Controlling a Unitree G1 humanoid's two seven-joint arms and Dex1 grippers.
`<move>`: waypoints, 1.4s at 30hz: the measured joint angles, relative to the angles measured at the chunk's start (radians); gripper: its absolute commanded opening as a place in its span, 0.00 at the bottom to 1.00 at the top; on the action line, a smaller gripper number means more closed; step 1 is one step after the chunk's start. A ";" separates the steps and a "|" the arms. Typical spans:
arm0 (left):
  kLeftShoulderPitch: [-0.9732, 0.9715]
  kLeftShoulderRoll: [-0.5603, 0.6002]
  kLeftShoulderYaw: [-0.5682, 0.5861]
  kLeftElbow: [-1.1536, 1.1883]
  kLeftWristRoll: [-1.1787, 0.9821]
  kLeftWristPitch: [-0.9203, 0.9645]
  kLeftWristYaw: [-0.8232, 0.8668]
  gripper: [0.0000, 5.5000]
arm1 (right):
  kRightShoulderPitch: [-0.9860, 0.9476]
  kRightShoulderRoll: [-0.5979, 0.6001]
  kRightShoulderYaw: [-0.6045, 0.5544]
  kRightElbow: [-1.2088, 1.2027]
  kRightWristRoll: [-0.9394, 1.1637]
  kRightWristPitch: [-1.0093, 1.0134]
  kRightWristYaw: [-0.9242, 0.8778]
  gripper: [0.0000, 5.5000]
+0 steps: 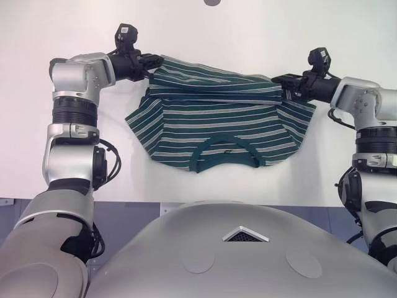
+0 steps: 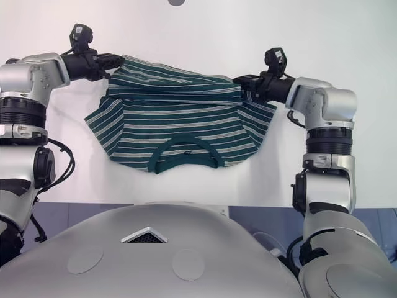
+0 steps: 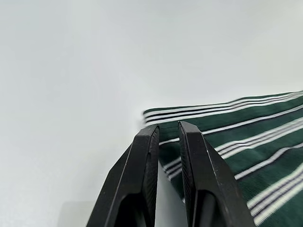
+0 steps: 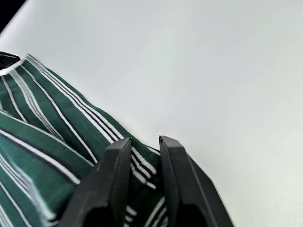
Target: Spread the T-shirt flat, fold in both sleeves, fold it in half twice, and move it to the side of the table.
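Two far corners of T-shirt (image 1: 217,118) not yet pinched, left claw (image 1: 152,66), right claw (image 1: 280,82)

My left arm (image 1: 71,133) and right arm (image 1: 372,118) are rounded silver-grey shells, broken by black ribbed rings at the joints. Black cables (image 1: 110,162) loop out beside my left elbow, and one more black cable (image 1: 336,118) curls by my right forearm. Each wrist ends in matt black, topped by a small boxy black camera (image 1: 126,32). My left hand (image 3: 168,130) and right hand (image 4: 144,142) each have two flat black fingers with finely ribbed inner faces.
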State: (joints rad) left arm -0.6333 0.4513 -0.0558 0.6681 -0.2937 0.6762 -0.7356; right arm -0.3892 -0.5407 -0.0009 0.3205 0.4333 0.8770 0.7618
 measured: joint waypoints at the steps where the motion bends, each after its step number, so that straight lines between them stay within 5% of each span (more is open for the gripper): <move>1: -0.011 -0.011 -0.002 0.036 0.014 -0.030 0.003 0.13 | -0.006 0.000 0.011 0.005 -0.010 -0.016 0.003 0.20; 10: -0.028 -0.045 -0.023 0.088 0.053 -0.101 -0.065 0.10 | 0.004 -0.009 0.043 -0.061 -0.017 -0.027 0.104 0.21; 16: -0.020 -0.049 -0.030 0.077 0.072 -0.123 -0.076 0.00 | 0.044 -0.039 0.064 -0.145 -0.003 -0.020 0.168 0.00; 23: -0.009 -0.057 0.056 0.045 0.030 -0.137 -0.073 0.00 | 0.045 -0.038 0.062 -0.159 -0.012 -0.039 0.150 0.00; 27: -0.010 -0.056 0.071 0.025 0.028 -0.136 -0.079 0.00 | 0.036 -0.038 0.058 -0.134 -0.043 -0.052 0.121 0.16; 34: -0.010 -0.057 0.105 -0.004 0.011 -0.141 -0.081 0.00 | 0.019 -0.045 0.114 -0.075 -0.082 -0.066 0.171 0.16; 38: -0.010 -0.058 0.111 -0.004 0.011 -0.147 -0.080 0.00 | 0.014 -0.044 0.132 -0.064 -0.093 -0.085 0.187 0.01; 42: -0.010 -0.058 0.134 -0.014 0.007 -0.156 -0.078 0.00 | 0.015 -0.041 0.127 -0.072 -0.094 -0.092 0.185 0.00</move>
State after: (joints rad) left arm -0.6429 0.3932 0.0783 0.6541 -0.2870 0.5200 -0.8141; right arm -0.3744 -0.5819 0.1266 0.2483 0.3392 0.7846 0.9470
